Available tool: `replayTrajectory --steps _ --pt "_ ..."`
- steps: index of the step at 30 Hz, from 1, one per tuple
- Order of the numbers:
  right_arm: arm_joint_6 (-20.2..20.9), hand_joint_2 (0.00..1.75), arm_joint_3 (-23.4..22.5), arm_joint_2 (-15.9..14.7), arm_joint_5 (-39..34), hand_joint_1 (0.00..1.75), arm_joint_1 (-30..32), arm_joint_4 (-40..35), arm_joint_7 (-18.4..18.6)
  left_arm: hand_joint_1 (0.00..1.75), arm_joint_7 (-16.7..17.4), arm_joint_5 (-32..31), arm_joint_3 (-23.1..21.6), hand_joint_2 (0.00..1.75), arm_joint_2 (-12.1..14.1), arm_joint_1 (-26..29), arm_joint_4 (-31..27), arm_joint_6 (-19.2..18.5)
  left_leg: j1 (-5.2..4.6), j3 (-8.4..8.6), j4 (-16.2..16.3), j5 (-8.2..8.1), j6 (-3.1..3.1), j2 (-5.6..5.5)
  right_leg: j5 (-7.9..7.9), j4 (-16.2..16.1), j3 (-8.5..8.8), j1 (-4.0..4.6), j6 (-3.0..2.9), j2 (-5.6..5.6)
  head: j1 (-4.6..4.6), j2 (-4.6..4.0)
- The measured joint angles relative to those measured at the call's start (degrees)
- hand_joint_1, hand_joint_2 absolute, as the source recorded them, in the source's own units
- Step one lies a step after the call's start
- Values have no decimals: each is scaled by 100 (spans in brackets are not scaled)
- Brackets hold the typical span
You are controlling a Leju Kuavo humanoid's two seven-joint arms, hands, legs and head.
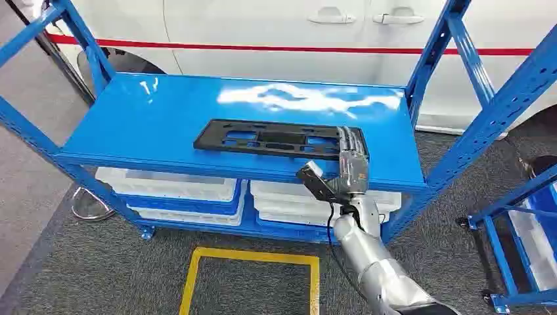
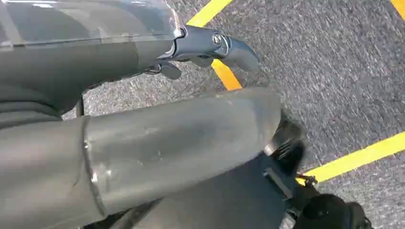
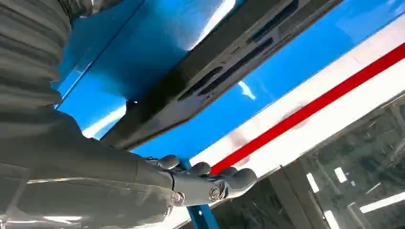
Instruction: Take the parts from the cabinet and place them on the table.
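Black flat part point(image 1: 279, 138) on blue cabinet shelf point(image 1: 164, 111), near front edge; R hand point(image 1: 351, 157) fingers laid over its right end, grasp can't tell; L hand point(image 2: 210, 45) hanging, holding nothing, fingers open

Count from my side: one black slotted part point(image 1: 276, 139) on the blue cabinet point(image 1: 164, 111) top shelf, near its front edge toward the right end. Four white bins point(image 1: 167, 185) on the shelf below, two stacks of two, one stack left, one right. One yellow floor square point(image 1: 249, 257) before the cabinet. One white car point(image 1: 263, 26) behind it. One second blue rack point(image 1: 519, 216) at right.
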Motion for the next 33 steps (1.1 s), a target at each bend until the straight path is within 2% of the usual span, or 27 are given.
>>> replayTrajectory --steps 1,2,3,5,6,7,9,10,11,12,13,15,16,17,18,20,21,22,23,25,27,28,30,31,32,33 --pt "0 175 -15 2 0 0 10 0 -7 0 0 0 0 0 0 9 0 2 0 -146 223 -10 1 0 -10 2 5 2 -1 1 0 0" --pt "0 175 -24 2 0 0 20 0 -7 0 -2 -2 0 0 0 14 0 9 0 -168 182 114 7 0 -26 2 19 2 1 7 0 0" --pt "0 175 -31 2 0 0 23 0 -7 0 -2 -2 0 0 0 14 0 18 0 -68 -119 368 24 0 -46 4 43 4 6 16 0 0" --pt "0 175 -46 11 0 0 20 0 -13 0 -4 0 0 0 0 4 0 24 -12 379 -1149 990 107 0 -101 4 125 12 23 24 0 0" --pt "0 175 -57 13 0 0 20 2 -15 0 -4 0 0 0 2 2 0 31 -40 494 -1430 1035 170 -3 -120 2 130 8 35 22 4 0" --pt "2 175 -68 13 -2 0 13 2 -17 0 -9 0 0 0 7 -10 0 33 -68 537 -1513 1021 188 -5 -131 19 114 39 68 34 0 0" --pt "0 175 -81 15 -11 0 29 2 -35 0 -76 -13 0 0 9 -8 0 26 -87 521 -1522 987 204 -10 -128 -1 96 14 118 22 0 0" --pt "0 175 -83 17 -17 0 26 0 -59 0 -134 -28 -4 0 11 -3 0 6 -92 531 -1552 980 236 -9 -136 -26 114 9 159 16 0 0" --pt "-2 175 -83 15 -17 0 16 -9 -74 0 -177 -46 -11 0 9 -6 0 -13 0 610 -1660 1019 280 -2 -183 -10 120 31 199 5 -2 0" --pt "-2 175 -94 13 -20 0 3 -11 -83 0 -203 -55 -20 0 2 -10 0 -24 -23 661 -1703 1017 293 -3 -239 127 98 19 229 -1 7 0" --pt "0 175 -105 13 -20 0 -19 -9 -85 0 -221 -57 -28 0 0 -18 0 -26 -21 678 -1702 1004 336 4 -399 427 -59 15 245 3 7 0" --pt "0 175 -111 13 -26 0 1 -2 -85 0 -230 -57 -50 0 -4 -27 0 -28 -24 702 -1696 975 359 5 -739 1312 -562 1 280 2 7 0" --pt "0 175 -116 7 -26 0 21 4 -85 0 -230 -57 -52 0 -4 -22 0 -28 -24 710 -1687 955 358 4 -796 1621 -773 -11 294 2 13 0" --pt "0 175 -120 4 -26 0 37 7 -85 0 -229 -57 -55 0 -4 -12 0 -28 -22 728 -1680 934 354 0 -711 1684 -862 -20 304 -1 4 0" --pt "0 175 -127 2 -28 0 39 9 -85 0 -229 -57 -55 0 -4 -3 0 -28 -18 764 -1669 899 339 -6 -472 1450 -799 -31 307 -4 11 0" --pt "0 175 -127 2 -28 0 20 7 -85 0 -229 -59 -61 0 -9 -4 0 -31 -9 848 -1627 817 299 -10 107 514 -382 -39 292 -13 9 0" --pt "0 175 -129 2 -28 0 18 7 -85 0 -230 -59 -61 0 -13 -3 0 -33 -9 857 -1602 768 271 -9 192 146 -238 -36 271 -20 11 0" --pt "2 175 -136 4 -28 0 10 9 -85 0 -230 -57 -63 0 -15 -13 0 -33 -53 839 -1546 733 223 -15 107 55 -155 6 256 -15 11 0" --pt "0 175 -138 4 -28 0 15 9 -87 0 -230 -59 -63 0 -15 -18 0 -33 -44 835 -1569 732 201 -17 95 84 -170 -10 208 -9 4 0" --pt "0 175 -142 2 -31 0 18 7 -85 0 -230 -59 -63 0 -17 -10 0 -33 -38 868 -1602 714 146 -8 66 73 -170 21 148 13 4 0" --pt "0 175 -144 4 -24 0 10 -2 -90 0 -232 -59 -63 0 -15 -20 0 -33 -25 878 -1500 617 78 1 64 -12 -73 -28 68 12 7 0" --pt "0 175 -144 4 -24 0 -1 -2 -92 0 -232 -59 -64 0 -15 -28 0 -33 -25 742 -1209 467 59 0 41 -18 -39 -30 33 3 2 0" --pt "0 175 -144 4 -24 0 4 2 -92 0 -232 -59 -64 0 -15 -21 0 -33 -11 249 -309 109 26 0 -2 -18 -3 -14 -3 -12 2 0" --pt "0 175 -144 4 -24 0 10 2 -92 0 -232 -59 -66 0 -15 -8 0 -33 -9 -4 94 11 17 0 -23 -16 11 -5 -11 -11 4 0" --pt "0 175 -144 4 -24 0 15 2 -92 0 -232 -59 -63 0 -15 5 0 -33 -8 -147 244 67 16 0 -50 -16 36 -1 -10 -4 2 0" --pt "0 175 -144 4 -24 0 16 2 -92 0 -232 -59 -66 0 -15 10 0 -33 -8 -146 110 267 27 0 -106 -17 76 2 -8 14 4 0"
